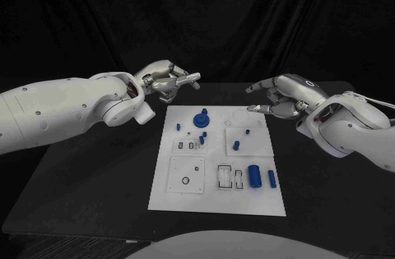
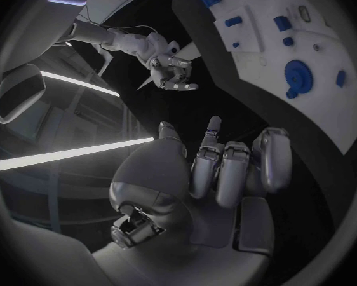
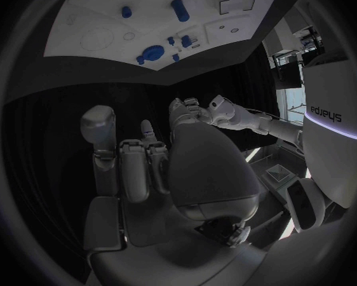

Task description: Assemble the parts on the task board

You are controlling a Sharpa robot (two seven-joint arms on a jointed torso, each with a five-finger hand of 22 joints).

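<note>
Blue parts (image 1: 255, 176) lie on task board (image 1: 247, 205); both hands' fingers curled, holding nothing

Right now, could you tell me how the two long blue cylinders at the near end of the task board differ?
The thicker blue cylinder is wider and lies nearer the board's middle; the thinner blue cylinder is slim and lies nearer the right edge of the task board. Both lie flat, side by side, lengthwise along the board.
</note>
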